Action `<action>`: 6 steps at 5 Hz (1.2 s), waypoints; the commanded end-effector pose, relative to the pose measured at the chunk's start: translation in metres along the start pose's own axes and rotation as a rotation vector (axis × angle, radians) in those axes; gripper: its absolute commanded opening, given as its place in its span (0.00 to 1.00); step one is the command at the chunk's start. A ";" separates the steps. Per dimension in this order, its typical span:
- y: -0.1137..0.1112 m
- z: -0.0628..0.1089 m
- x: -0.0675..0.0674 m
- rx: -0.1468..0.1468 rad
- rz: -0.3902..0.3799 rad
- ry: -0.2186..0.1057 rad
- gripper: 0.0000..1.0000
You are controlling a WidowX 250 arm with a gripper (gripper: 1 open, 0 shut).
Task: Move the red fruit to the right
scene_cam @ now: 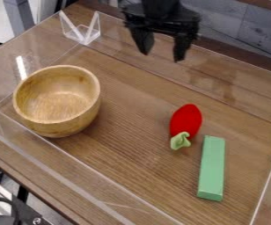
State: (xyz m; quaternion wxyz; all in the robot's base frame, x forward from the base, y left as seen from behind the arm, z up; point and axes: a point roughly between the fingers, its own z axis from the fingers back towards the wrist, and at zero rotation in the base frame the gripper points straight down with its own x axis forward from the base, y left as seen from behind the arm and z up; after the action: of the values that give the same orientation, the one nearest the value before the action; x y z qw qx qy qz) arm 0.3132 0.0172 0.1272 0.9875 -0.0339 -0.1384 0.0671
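Note:
The red fruit (pixel 185 122) lies on the wooden table right of centre, a matte oval with its light green stem end pointing toward the front. My gripper (pixel 159 47) hangs open at the top of the view, black fingers (pixel 138 41) spread and nothing between them. It is well behind and to the left of the fruit, apart from it.
A wooden bowl (pixel 57 98) sits at the left. A long flat green block (pixel 211 167) lies just right of and in front of the fruit. Clear plastic walls (pixel 79 29) fence the table on all sides.

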 end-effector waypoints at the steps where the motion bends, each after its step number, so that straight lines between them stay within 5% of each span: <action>1: 0.029 0.015 0.019 0.056 0.028 -0.058 1.00; 2: 0.064 0.020 0.021 0.101 0.076 -0.066 1.00; 3: 0.080 0.019 0.027 0.103 0.115 -0.067 1.00; 5: 0.054 0.020 0.035 0.148 0.196 -0.067 1.00; 6: 0.062 0.013 0.035 0.172 0.197 -0.063 1.00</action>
State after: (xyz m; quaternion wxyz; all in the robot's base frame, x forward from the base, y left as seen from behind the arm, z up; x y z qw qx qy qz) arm 0.3295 0.0791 0.1291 0.9759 0.0368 -0.1324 0.1695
